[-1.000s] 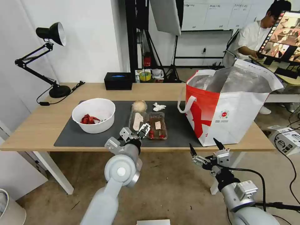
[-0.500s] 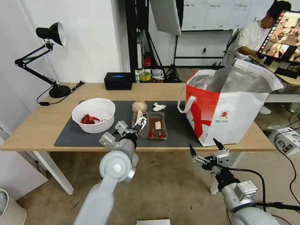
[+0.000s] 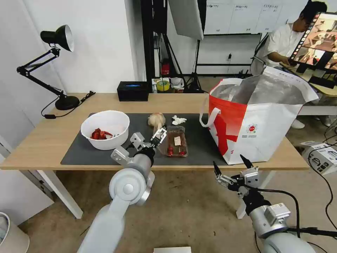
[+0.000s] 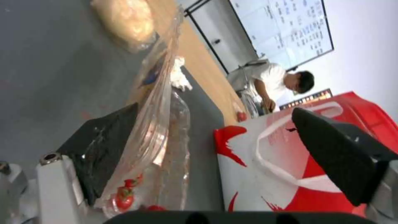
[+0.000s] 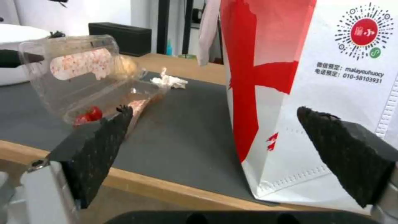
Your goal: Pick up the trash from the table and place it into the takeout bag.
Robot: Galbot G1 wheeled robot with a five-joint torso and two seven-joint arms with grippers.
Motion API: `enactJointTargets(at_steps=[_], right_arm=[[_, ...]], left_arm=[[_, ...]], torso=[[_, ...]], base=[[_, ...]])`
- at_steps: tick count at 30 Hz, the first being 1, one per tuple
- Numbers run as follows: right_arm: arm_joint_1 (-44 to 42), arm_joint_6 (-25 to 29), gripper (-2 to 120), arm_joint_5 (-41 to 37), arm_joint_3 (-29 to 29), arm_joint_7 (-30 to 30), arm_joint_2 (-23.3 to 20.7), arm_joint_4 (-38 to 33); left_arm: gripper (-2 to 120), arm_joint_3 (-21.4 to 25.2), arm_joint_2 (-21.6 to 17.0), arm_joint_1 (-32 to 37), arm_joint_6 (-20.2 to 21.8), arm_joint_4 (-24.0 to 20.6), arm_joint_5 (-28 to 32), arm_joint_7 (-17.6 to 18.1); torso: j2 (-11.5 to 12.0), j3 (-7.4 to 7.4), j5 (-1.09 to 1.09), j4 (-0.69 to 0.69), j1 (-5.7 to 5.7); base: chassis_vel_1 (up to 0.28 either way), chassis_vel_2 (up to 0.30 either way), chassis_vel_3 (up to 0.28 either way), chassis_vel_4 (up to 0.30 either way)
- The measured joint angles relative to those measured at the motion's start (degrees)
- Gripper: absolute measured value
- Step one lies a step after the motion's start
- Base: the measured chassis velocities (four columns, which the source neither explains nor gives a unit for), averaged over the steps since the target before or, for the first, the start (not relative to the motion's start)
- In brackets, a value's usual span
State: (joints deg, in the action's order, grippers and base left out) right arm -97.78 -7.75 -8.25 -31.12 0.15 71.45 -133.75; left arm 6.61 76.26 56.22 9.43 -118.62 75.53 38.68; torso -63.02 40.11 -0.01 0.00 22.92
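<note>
Now the left gripper [image 3: 150, 138] sits higher than it did a second ago, and the lid half of the clear clamshell tray [image 3: 174, 141] has come up with it — what lay flat open on the dark mat [image 3: 87, 154] a second ago stands tilted, hinged against the half that rests on the mat just right of the fingers. In the left wrist view the thin plastic wall runs along one finger [image 4: 99, 146] while the other finger is well apart from it, so the jaws look spread, the lid hooked or leaning on one pad, not pinched; I cannot tell how firm that hold is. Red scraps sit in the low end of the tray. Beyond the gripper lie the beige ball [image 3: 156, 119] and the tissue wad [image 3: 178, 120]; the white bowl [image 3: 105, 129] is to its left, and the takeout bag [image 3: 258, 123] stands open well to its right. My reading: the tray is being folded shut for lifting, nothing yet bagged. The right gripper [image 3: 231, 172] hangs spread in front of the table [image 3: 42, 140] edge, near the bag's front.
</note>
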Motion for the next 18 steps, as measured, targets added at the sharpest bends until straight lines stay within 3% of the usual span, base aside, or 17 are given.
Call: enactJointTargets(at_steps=[18], right_arm=[[-0.80, 0.51, 100, 0.17, -0.85, -0.06, 0.58, -0.32]], left_arm=[[100, -6.93, -5.59, -7.19, 2.08, 3.05, 2.32, -1.71]], torso=[[0.00, 0.00, 0.01, 0.00, 0.00]], base=[[0.000, 0.000, 0.000, 0.000]])
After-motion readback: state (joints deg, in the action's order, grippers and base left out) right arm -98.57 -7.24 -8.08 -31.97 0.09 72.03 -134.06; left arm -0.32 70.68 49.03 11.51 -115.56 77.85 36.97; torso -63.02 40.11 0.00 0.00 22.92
